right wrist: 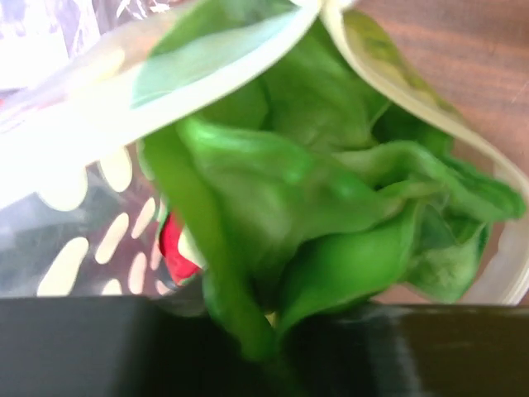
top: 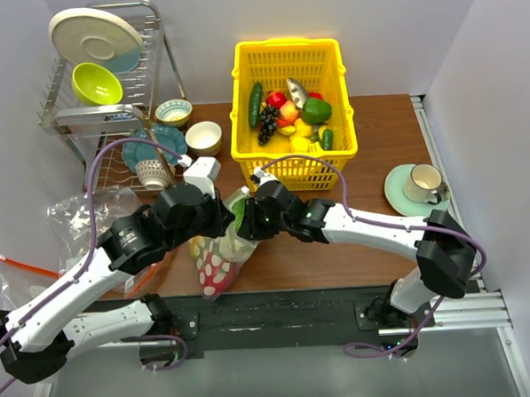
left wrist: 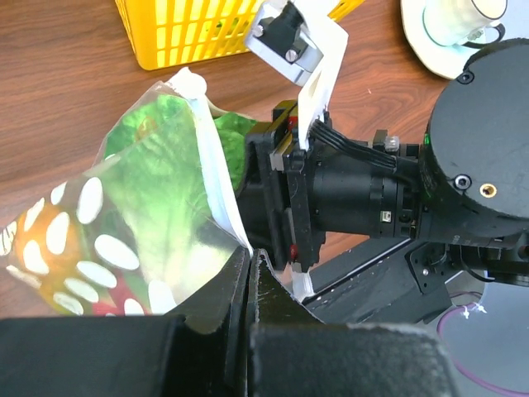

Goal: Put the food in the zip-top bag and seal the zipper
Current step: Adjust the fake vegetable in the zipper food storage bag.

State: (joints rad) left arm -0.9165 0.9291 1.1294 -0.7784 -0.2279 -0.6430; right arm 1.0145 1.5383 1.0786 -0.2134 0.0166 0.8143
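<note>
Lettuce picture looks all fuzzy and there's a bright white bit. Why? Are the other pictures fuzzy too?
Right wrist view: the lettuce fills the frame, likely too near the lens, so it blurs, and the rim of the dotted zip-top bag glares white. Left wrist view: the bag's dots are sharp; the dark bottom edge is soft. Top view: evenly lit and sharp, only soft shadows.

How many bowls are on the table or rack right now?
4: a lime-green bowl in the wire rack, a small patterned bowl beside it, a cream bowl just right of that, and a white striped bowl low in the rack. Others may be hidden.
</note>
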